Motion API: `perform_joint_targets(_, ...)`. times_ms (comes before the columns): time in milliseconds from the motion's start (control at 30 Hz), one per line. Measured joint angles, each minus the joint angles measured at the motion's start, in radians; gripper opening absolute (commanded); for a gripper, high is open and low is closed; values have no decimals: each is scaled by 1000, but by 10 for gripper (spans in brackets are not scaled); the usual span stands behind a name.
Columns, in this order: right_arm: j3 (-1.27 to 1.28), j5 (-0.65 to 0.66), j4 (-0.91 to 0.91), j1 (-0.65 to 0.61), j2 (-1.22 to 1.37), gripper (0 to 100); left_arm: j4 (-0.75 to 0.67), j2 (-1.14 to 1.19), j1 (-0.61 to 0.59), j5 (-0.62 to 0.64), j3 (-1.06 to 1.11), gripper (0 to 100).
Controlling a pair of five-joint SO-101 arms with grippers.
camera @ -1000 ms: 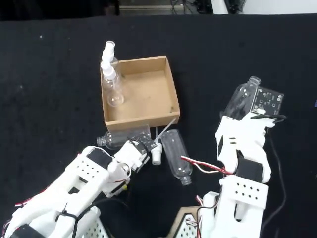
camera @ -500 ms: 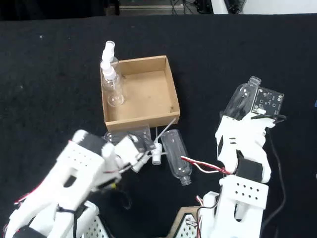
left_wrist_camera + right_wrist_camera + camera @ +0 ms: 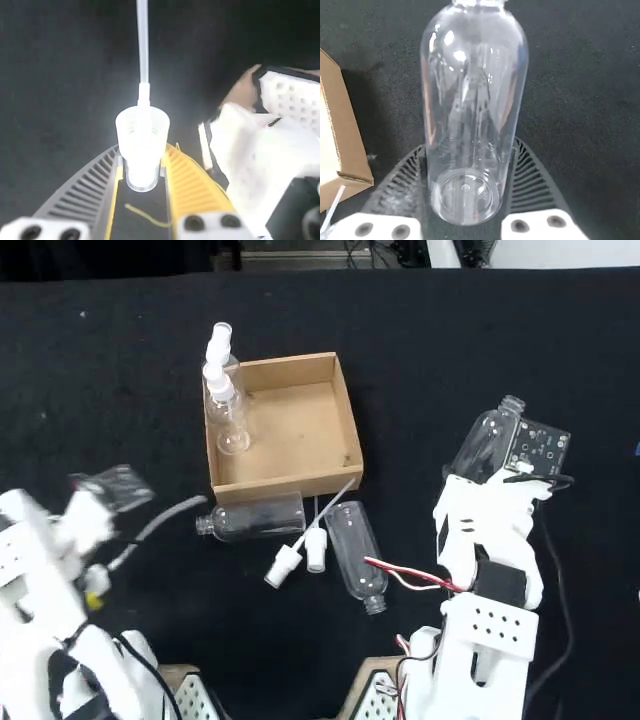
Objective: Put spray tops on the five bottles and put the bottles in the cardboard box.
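At far left, our left gripper (image 3: 142, 152) pinches a spray top (image 3: 142, 131), tube out front. Mid-frame sits the cardboard box (image 3: 343, 420). At right, our right gripper (image 3: 468, 150) grips a bottle (image 3: 470, 85). We should feed that tube straight down its neck.

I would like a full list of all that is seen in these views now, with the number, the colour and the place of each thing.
cardboard box: one, brown, middle of the table, open upward.
capped bottles: two, clear with white spray tops on, at the box's left wall.
uncapped bottles: two, clear, lying on the table in front of the box.
loose spray tops: two, white, on the table beside the lying bottles.
table: one, black covering.
left gripper: one, shut on the third spray top, white, left of the box.
right gripper: one, shut on the fifth bottle, clear, no top on it, right of the box.
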Motion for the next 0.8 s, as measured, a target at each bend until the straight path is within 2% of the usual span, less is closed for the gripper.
perform_joint_targets(67,0,0,0,0,0,11,-37,0,-103,0,0,29)
perform_joint_targets(167,0,0,0,0,0,11,-167,9,-201,0,29,30)
perform_joint_targets(333,0,0,0,0,0,11,-480,158,-259,48,110,30)
perform_joint_targets(400,2,0,0,0,0,11,-555,244,-276,68,110,31)
perform_joint_targets(467,9,0,0,0,0,11,-569,319,-295,74,101,57)
perform_joint_targets(667,17,0,0,-41,0,11,-592,431,-353,78,2,307)
perform_joint_targets(800,18,0,0,-46,0,11,-586,434,-364,103,-32,305)
